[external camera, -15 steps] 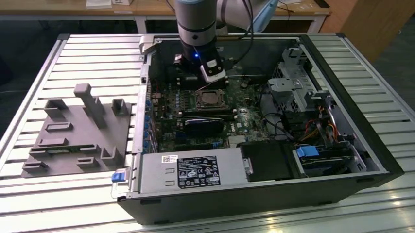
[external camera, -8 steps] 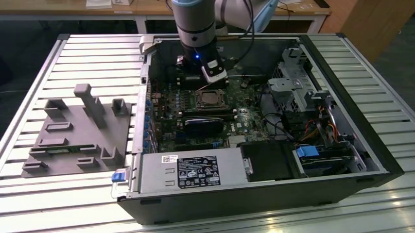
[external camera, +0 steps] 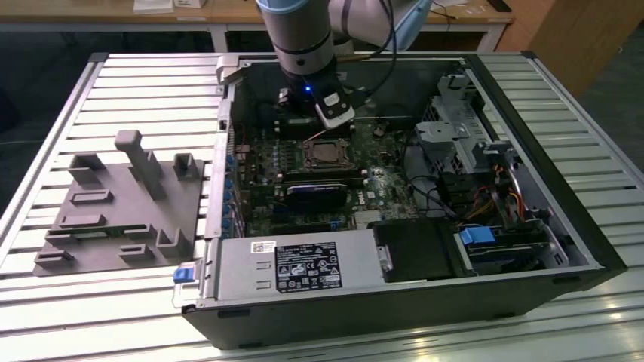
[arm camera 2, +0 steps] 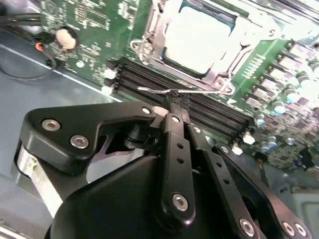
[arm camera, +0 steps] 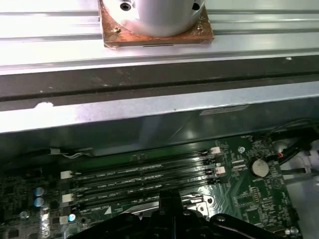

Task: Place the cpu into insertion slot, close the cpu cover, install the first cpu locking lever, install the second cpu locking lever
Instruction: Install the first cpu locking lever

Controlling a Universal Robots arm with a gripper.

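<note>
silvery-grey square cpu (arm camera 2: 197,37) lies in the silver-rimmed insertion slot (arm camera 2: 225,84), thin silver cpu cover (arm camera 2: 155,37) down. black end effector (arm camera 2: 168,105), fingers pressed together, touches the thin wire locking lever (arm camera 2: 199,91); steady pressure, tip centred, should prevent slipping.

Arm (external camera: 298,38) vertical, end effector (arm camera 2: 168,106) pointing down, fingers (arm camera 2: 175,130) closed

- The computer case (external camera: 403,302) lies open on the slatted table (external camera: 121,98). A fixture block (external camera: 121,204) sits beside it, on the exterior view's left.
- In the case, the insertion slot (external camera: 324,153) is mid-board. The power supply (external camera: 292,268) is along the near wall, and the drive bays (external camera: 463,143) are to the exterior view's right.
- The cpu (arm camera 2: 199,37) sits in the slot, with the cpu cover (arm camera 2: 152,35) framing it.
- My gripper (arm camera 2: 168,107) hangs over the memory slots (arm camera 2: 209,112), just beside the slot, with its tip at a thin lever (arm camera 2: 189,91).
</note>
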